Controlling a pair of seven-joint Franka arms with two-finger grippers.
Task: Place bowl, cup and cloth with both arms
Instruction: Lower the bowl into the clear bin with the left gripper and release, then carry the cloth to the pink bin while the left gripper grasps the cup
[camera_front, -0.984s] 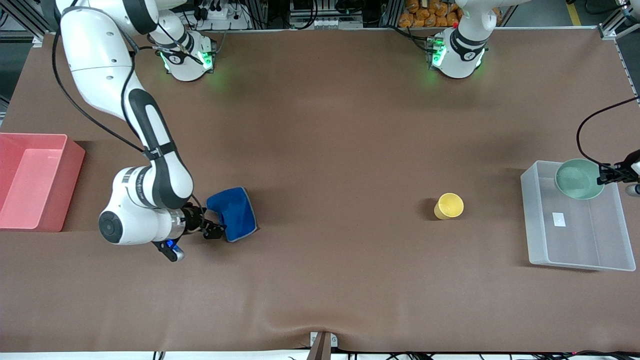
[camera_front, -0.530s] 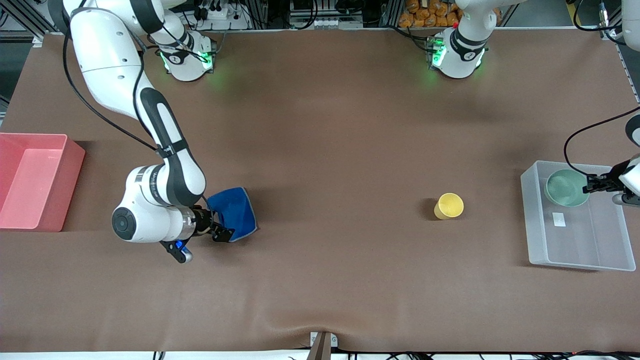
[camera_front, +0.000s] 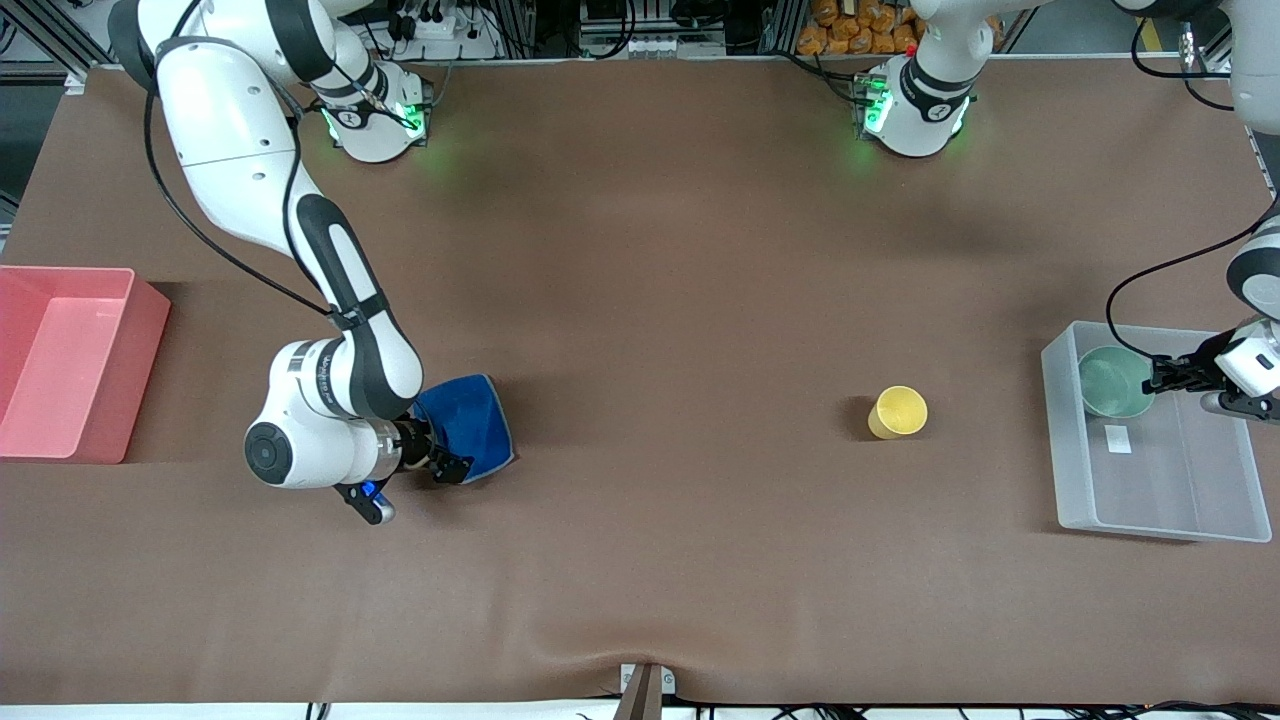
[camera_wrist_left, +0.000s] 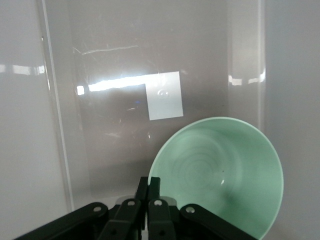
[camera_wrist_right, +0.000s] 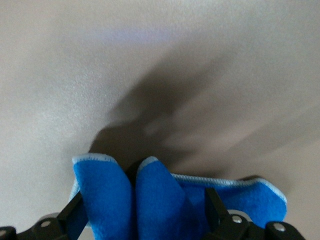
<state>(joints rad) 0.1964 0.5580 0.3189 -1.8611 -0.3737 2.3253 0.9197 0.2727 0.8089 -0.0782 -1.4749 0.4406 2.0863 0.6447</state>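
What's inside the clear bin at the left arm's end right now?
The clear bin holds the bowl, gripped at its rim by the left gripper, and a white label on its floor. Whether the bowl touches the floor cannot be told.

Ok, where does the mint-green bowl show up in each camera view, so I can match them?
Front view: the bowl sits inside the clear bin at the left arm's end of the table, its rim pinched by the left gripper.
Left wrist view: the bowl fills the lower part, over the bin's floor.
Right wrist view: not in it; only the cloth shows.
Shared landmark: the white label on the bin floor.
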